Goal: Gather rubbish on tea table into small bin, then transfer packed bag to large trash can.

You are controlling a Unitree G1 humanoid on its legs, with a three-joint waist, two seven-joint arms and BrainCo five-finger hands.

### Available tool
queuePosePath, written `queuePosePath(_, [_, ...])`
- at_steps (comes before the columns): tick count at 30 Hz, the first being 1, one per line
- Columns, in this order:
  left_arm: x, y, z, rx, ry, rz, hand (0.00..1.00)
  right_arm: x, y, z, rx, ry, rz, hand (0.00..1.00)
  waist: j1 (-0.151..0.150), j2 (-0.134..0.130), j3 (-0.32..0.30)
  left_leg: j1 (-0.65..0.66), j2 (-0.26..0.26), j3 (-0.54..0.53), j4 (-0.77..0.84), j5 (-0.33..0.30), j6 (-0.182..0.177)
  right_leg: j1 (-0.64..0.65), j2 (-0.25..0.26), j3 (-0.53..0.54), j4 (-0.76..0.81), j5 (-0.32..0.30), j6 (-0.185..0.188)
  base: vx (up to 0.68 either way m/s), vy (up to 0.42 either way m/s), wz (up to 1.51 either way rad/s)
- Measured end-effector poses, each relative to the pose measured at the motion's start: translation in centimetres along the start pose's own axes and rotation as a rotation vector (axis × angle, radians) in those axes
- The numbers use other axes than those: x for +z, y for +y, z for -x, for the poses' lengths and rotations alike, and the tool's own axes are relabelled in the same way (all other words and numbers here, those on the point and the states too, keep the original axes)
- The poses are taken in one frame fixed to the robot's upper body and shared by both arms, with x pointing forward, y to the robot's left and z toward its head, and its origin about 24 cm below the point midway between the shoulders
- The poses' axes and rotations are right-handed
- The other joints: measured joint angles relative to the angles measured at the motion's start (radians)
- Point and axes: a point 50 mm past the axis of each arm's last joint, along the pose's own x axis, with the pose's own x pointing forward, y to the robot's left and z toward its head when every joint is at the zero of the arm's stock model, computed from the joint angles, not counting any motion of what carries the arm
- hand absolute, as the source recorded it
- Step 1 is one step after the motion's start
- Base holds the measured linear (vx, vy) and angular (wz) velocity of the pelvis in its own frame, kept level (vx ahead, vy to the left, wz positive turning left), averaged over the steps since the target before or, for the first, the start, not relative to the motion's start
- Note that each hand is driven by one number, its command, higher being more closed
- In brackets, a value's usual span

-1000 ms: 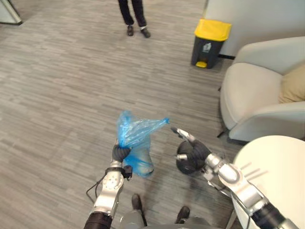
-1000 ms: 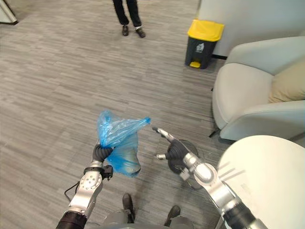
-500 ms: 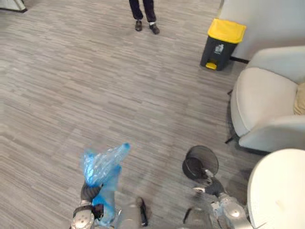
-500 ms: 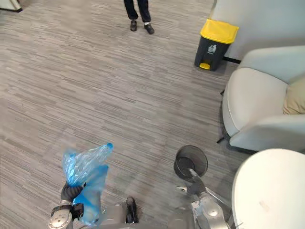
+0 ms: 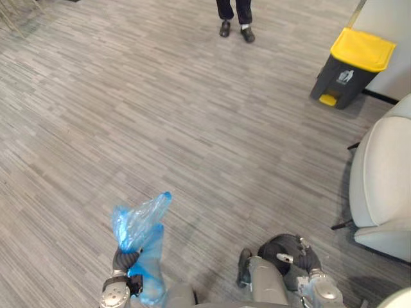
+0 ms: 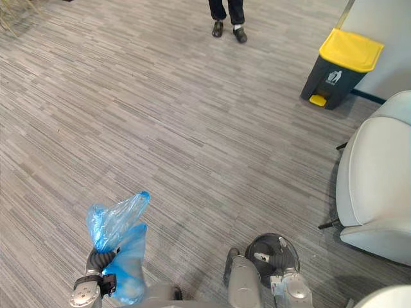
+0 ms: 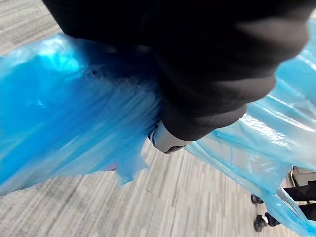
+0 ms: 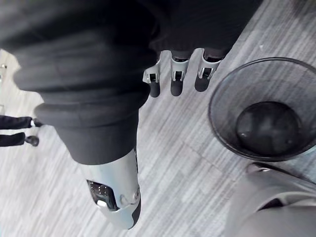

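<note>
At the near left, the left robot hand [image 5: 124, 260] is clenched around the gathered neck of the blue plastic rubbish bag [image 5: 137, 221], which it holds in the air above the grey wood-grain floor [image 5: 160, 115]. The bag's loose, crinkled top fans up and to the right above the fist, while its fuller body hangs below beside the wrist. In the left wrist view the translucent blue film spreads to both sides of the dark ribbed cover. Further right, at the far edge of the floor, stand a person's legs [image 5: 234, 11] in dark trousers and dark shoes. Near the middle right, close to the robot, the small black wire-mesh bin [image 8: 223, 123] stands upright on the floor. The right robot hand [image 8: 174, 79] hovers just above and beside the bin's rim, its fingers loosely relaxed with the thumb held apart, gripping nothing. At the far right corner of the floor, against the pale wall, the large trash can [image 5: 347, 74] stands shut, dark grey with a yellow lid and a yellow pedal. Nearer along the right side is a light grey armchair [image 5: 382, 173] on thin dark legs. A pale curved sliver at the near right corner is the edge of the tea table.
</note>
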Motion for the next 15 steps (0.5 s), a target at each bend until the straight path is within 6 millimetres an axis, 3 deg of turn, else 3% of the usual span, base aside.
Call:
queuePosePath(2, [1.0,-0.1,-0.2,-0.015,-0.045,0.003,1.0,1.0,-0.1,-0.3,-0.012,-0.039,-0.018,0.0,0.027,-0.019,0.01,-0.078,-0.041,0.019,-0.102,-0.008,0.015,0.073,0.004,0.069,-0.079,-0.001,0.001,0.5,-0.015,-0.88])
queuePosePath(4, [1.3,-0.2,-0.3,-0.017,-0.056,0.004,1.0,1.1,-0.2,-0.5,-0.02,-0.039,-0.02,0.0,0.042,-0.028,0.01,-0.127,-0.106,-0.018,-0.291,0.009,0.0,0.123,-0.002,0.123,-0.128,-0.005,0.01,0.42,0.106,-0.99])
queuePosePath(5, [1.1,-0.2,-0.2,-0.015,-0.048,0.002,1.0,0.7,-0.1,-0.9,-0.023,-0.014,-0.022,0.0,0.047,-0.02,0.003,-0.118,-0.149,-0.076,-0.491,0.073,-0.007,0.146,-0.001,0.157,-0.136,-0.024,0.041,0.5,0.23,-1.22])
queuePosePath(6, [0.7,-0.2,0.0,-0.016,-0.033,0.003,1.0,0.0,-0.5,-0.9,-0.04,0.02,-0.018,0.0,0.058,0.008,-0.016,-0.111,-0.154,-0.133,-0.599,0.18,0.015,0.16,0.016,0.203,-0.127,-0.064,0.073,0.51,0.277,-1.35])
queuePosePath(7, [0.3,-0.1,0.3,-0.013,-0.018,0.003,1.0,-0.4,-0.5,-0.9,-0.045,0.039,-0.019,0.0,0.073,0.011,-0.024,-0.108,-0.154,-0.148,-0.559,0.247,0.009,0.163,0.019,0.239,-0.101,-0.096,0.086,0.54,0.325,-1.43])
queuePosePath(8, [0.0,0.2,0.3,-0.01,-0.003,-0.012,1.0,-1.1,0.4,-0.6,-0.031,0.069,-0.038,0.0,0.076,-0.032,-0.043,-0.095,-0.161,-0.095,-0.501,0.167,0.017,0.142,-0.022,0.274,-0.008,-0.14,0.123,0.55,0.281,-1.15])
queuePosePath(9, [0.1,0.3,0.2,-0.012,-0.008,-0.018,1.0,-1.4,0.7,-0.4,-0.027,0.077,-0.041,0.0,0.063,-0.053,-0.054,-0.074,-0.174,-0.065,-0.493,0.134,0.029,0.089,-0.05,0.274,0.121,-0.144,0.148,0.65,0.301,-1.01])
queuePosePath(10, [0.3,-0.2,0.1,-0.036,-0.015,-0.027,1.0,-1.3,0.9,-0.5,-0.021,0.077,-0.028,0.0,0.056,-0.061,-0.053,-0.022,-0.182,-0.03,-0.493,0.1,0.05,0.006,-0.085,0.262,0.33,-0.097,0.272,0.62,0.279,-0.7])
queuePosePath(11, [0.4,-0.5,0.0,-0.06,-0.018,-0.043,1.0,-1.5,1.0,-0.4,-0.018,0.084,-0.025,0.0,0.029,-0.059,-0.052,0.046,-0.193,-0.012,-0.504,0.066,0.065,-0.078,-0.121,0.222,0.53,-0.048,0.342,0.5,0.241,-0.51])
queuePosePath(12, [0.5,-0.7,0.0,-0.074,-0.022,-0.054,1.0,-1.7,1.0,-0.3,-0.018,0.092,-0.023,0.0,0.017,-0.059,-0.051,0.081,-0.199,-0.005,-0.519,0.052,0.07,-0.103,-0.14,0.188,0.595,-0.058,0.317,0.49,0.209,-0.2])
queuePosePath(13, [0.7,-0.8,-0.1,-0.087,-0.029,-0.067,1.0,-1.9,1.1,-0.3,-0.016,0.101,-0.018,0.0,0.003,-0.055,-0.05,0.135,-0.201,0.004,-0.549,0.041,0.073,-0.135,-0.162,0.134,0.636,-0.078,0.267,0.49,0.137,-0.1])
queuePosePath(14, [1.0,-0.6,-0.4,-0.085,-0.042,-0.073,1.0,-1.9,1.2,-0.3,-0.011,0.1,-0.018,0.0,-0.007,-0.045,-0.044,0.205,-0.202,0.019,-0.611,0.036,0.072,-0.187,-0.18,0.05,0.626,-0.093,0.211,0.57,0.116,-0.19])
queuePosePath(15, [1.7,-0.5,-0.9,-0.085,-0.065,-0.082,1.0,-1.7,1.3,-0.4,-0.01,0.095,-0.019,0.0,-0.014,-0.044,-0.043,0.257,-0.202,0.025,-0.668,0.035,0.07,-0.241,-0.184,-0.032,0.563,-0.105,0.182,0.47,0.054,-0.17])
